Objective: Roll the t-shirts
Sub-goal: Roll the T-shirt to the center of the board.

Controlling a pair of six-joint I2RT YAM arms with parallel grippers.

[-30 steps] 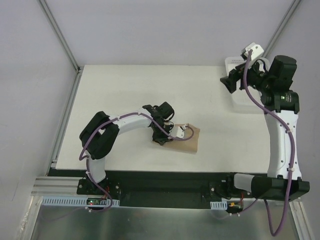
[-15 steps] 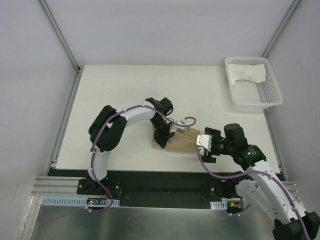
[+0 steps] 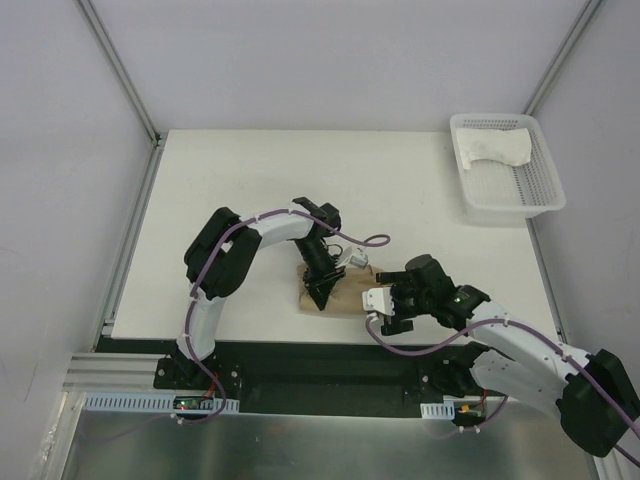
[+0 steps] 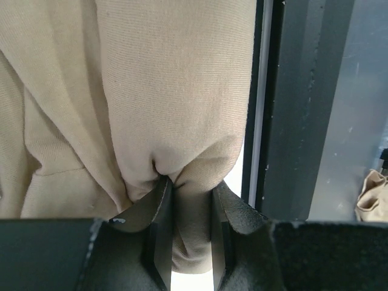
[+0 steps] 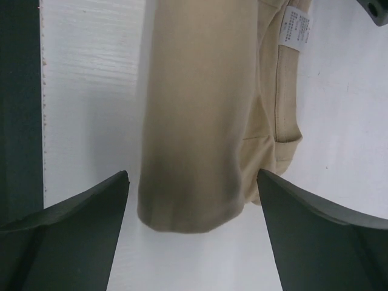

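The tan t-shirt (image 3: 345,292) lies bunched into a narrow roll near the table's front edge. My left gripper (image 3: 322,285) is shut on a pinched fold at its left end, and in the left wrist view the tan t-shirt (image 4: 170,91) fills the frame above the left gripper (image 4: 191,189). My right gripper (image 3: 378,310) stands open at the roll's right end. In the right wrist view the tan t-shirt (image 5: 194,121) ends between the wide-apart fingers of the right gripper (image 5: 193,176), not touching them; its white label (image 5: 295,27) shows. The white t-shirt (image 3: 495,150) lies in the basket.
The white mesh basket (image 3: 512,207) stands at the back right corner of the table. The table's dark front rail (image 4: 297,121) runs close beside the roll, and the front rail (image 5: 21,91) also shows at the left of the right wrist view.
My right arm has swung from up by the basket down to the front edge, ending open at the tan shirt's right end. The left gripper has drawn the shirt slightly nearer and narrower.
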